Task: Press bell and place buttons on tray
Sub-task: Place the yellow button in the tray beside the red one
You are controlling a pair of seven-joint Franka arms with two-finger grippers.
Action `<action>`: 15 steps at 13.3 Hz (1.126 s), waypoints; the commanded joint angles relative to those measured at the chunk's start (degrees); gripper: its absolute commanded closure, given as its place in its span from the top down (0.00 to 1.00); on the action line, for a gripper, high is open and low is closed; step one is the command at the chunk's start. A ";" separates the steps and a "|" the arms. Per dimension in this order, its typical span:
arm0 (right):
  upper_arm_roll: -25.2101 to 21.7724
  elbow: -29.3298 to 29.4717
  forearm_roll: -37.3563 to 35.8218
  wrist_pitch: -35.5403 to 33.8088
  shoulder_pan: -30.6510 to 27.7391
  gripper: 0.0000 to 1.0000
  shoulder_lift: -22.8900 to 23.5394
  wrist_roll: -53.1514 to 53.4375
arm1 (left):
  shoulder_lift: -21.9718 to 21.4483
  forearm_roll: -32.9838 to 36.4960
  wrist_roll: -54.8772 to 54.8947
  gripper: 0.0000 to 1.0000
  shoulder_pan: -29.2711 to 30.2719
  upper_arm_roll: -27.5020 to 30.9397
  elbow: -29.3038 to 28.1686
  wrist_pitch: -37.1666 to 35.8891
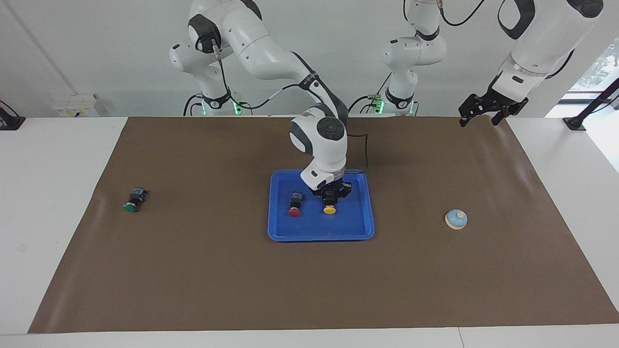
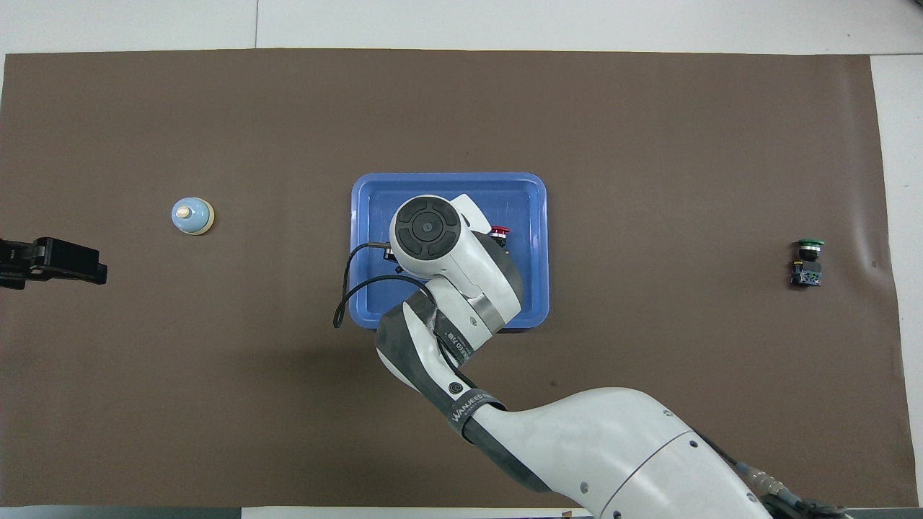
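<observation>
**Right gripper on yellow button, inside tray**

Landmark: blue tray (image 1: 358, 233), mid-mat.

- Yellow button (image 1: 330, 209): in the tray, toward the left arm's end of it, cap pointing away from the robots. Right gripper (image 1: 331, 195) is down on its black body, jaws closed around it. Can't tell if the button rests on the tray floor or sits just off it. The wrist hides it in the overhead view.
- Red button (image 1: 294, 207): lying in the tray beside the yellow one, toward the right arm's end, apart from it. Nothing touching it. From overhead only its cap (image 2: 499, 232) shows past the wrist.
- Green button (image 1: 133, 200): outside the tray, on the brown mat (image 1: 193, 270), well apart toward the right arm's end of the table. Lying on its side, cap pointing away from the robots.
- Bell (image 1: 456, 219): outside the tray, on the mat toward the left arm's end, upright, about level with the tray's edge farther from the robots. Nothing on it.
- Left gripper (image 1: 486, 109): waits raised, well apart from the tray, over the mat, about midway between its near and far edges, at the left arm's end. Jaws spread open, holding nothing.
</observation>
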 commanded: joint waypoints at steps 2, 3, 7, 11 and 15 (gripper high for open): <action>-0.05 0.14 0.70 0.30 -0.55 0.99 0.19 1.25 | -0.04 -0.23 0.05 1.00 0.15 0.05 0.40 -0.78; -0.05 0.23 0.70 0.21 -0.38 1.00 0.10 2.38 | -0.04 -0.23 0.05 1.00 0.15 0.05 0.40 -0.78; -0.31 1.54 1.14 -5.13 -2.48 1.00 -2.78 3.89 | -0.04 -0.23 0.05 1.00 0.15 0.05 0.40 -0.78; -0.66 1.99 2.11 -13.22 -9.85 1.00 -9.55 2.93 | -0.04 -0.23 0.05 1.00 0.15 0.05 0.40 -0.78; -0.84 1.02 1.14 -21.13 -20.73 1.00 -15.53 -10.04 | -0.04 -0.23 0.05 1.00 0.15 0.05 0.40 -0.78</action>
